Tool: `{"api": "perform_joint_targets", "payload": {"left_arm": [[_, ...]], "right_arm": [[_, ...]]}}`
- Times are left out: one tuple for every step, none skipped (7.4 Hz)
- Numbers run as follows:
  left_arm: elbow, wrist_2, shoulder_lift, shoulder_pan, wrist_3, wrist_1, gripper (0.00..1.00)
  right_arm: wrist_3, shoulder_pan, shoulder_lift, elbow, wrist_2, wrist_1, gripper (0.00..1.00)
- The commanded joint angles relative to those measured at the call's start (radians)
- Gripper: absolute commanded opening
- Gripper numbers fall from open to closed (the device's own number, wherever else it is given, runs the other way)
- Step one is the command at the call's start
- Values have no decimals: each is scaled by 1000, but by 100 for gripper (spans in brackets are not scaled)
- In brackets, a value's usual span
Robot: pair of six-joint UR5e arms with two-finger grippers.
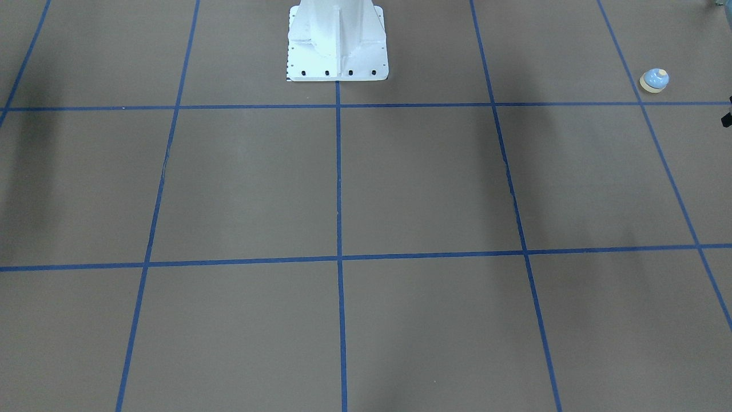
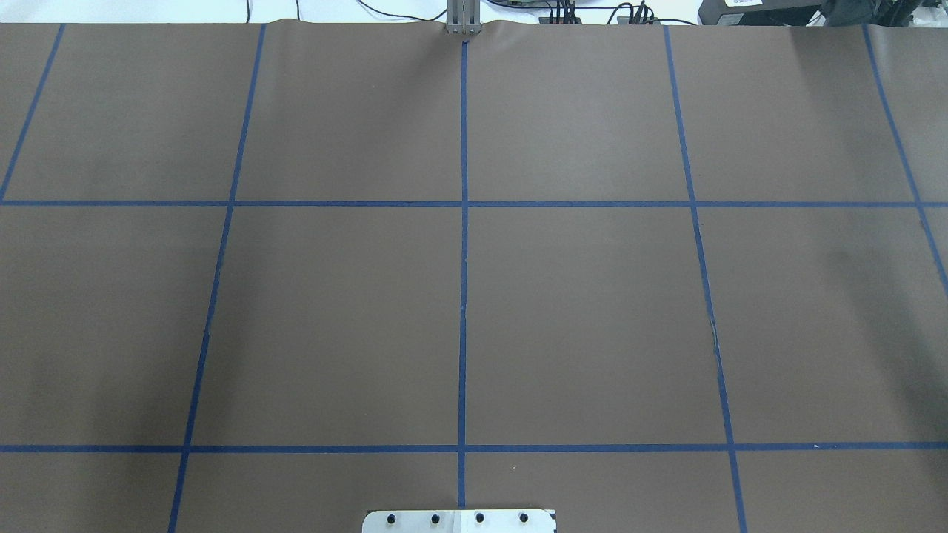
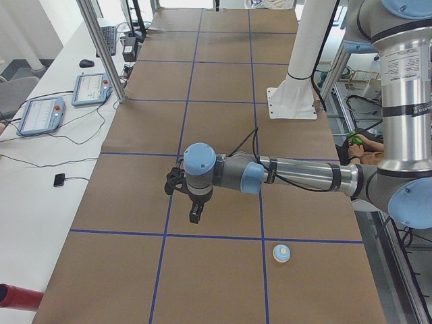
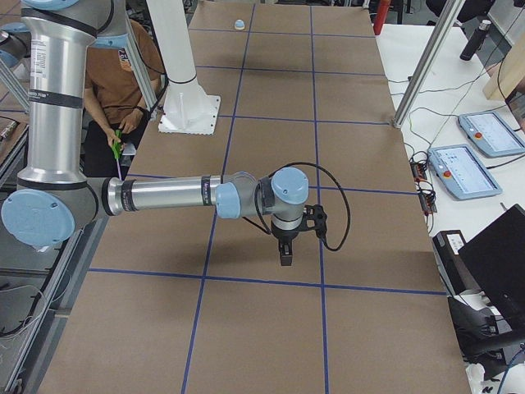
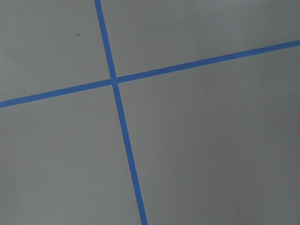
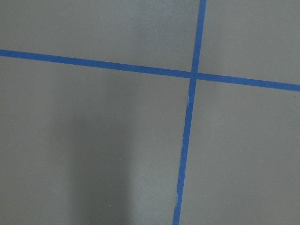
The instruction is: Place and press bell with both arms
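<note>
The light-blue bell [image 1: 655, 80] with its cream base stands upright on the brown table, near the end on my left side. It also shows in the exterior left view [image 3: 281, 253] and, tiny and far off, in the exterior right view [image 4: 239, 25]. My left gripper [image 3: 194, 217] hangs above the table, apart from the bell, and points down. My right gripper [image 4: 285, 258] hangs over the other half of the table, far from the bell. I cannot tell whether either is open or shut. The wrist views show only brown paper and blue tape.
The white pedestal base [image 1: 337, 46] stands at the robot's edge of the table. Blue tape lines [image 2: 464, 296] divide the brown surface into squares. Teach pendants [image 3: 40, 115] lie on the white side bench. A person [image 4: 123, 82] sits behind the robot.
</note>
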Motion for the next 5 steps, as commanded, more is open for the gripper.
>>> {"api": "perform_joint_targets", "payload": {"left_arm": [[25,5,24,46,-9,-2,100],[54,5,33,75,-19,6,100],[100,12,44,124,-46,-5,100],[118,43,87,192,-46,-9,100],[119,44,151,203,-49,-73,100]], "right_arm": [[3,0,2,-8,46,0,100],[3,0,3,-8,46,0,100],[3,-2,9,-8,45,0,100],[2,-3,11,-10,48,0,100],[0,-12,18,-17,46,0,100]]}}
